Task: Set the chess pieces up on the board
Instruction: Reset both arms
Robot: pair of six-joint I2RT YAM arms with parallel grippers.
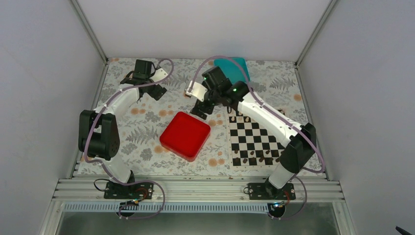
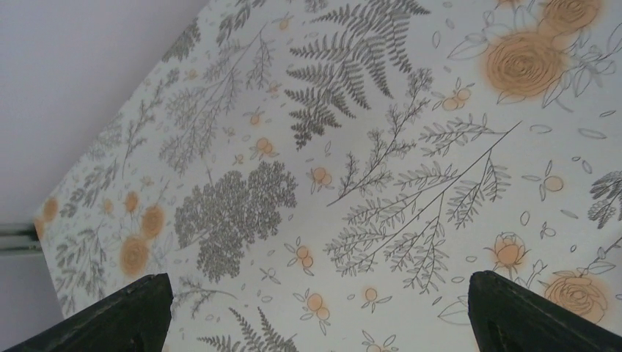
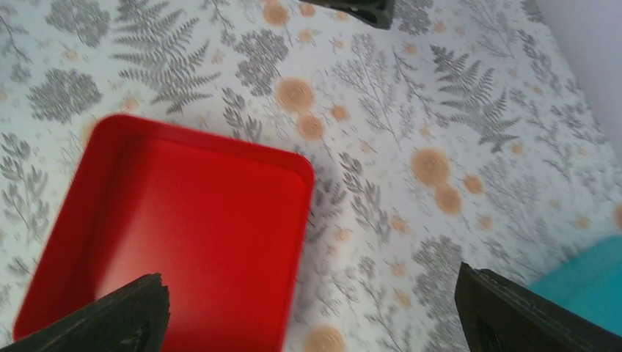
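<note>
Top external view: the board [image 1: 254, 139] lies lower right, its left edge near the red tray [image 1: 185, 135]. Right gripper [image 1: 201, 111] hovers at the tray's upper corner, fingers spread wide, holding nothing. Left gripper [image 1: 155, 91], upper left over the floral cloth [image 1: 142, 129], is equally wide and empty

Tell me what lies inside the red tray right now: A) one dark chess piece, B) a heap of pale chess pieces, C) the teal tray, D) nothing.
D: the right wrist view shows only the bare floor of the red tray, with the right end effector open and empty over its edge.
</note>
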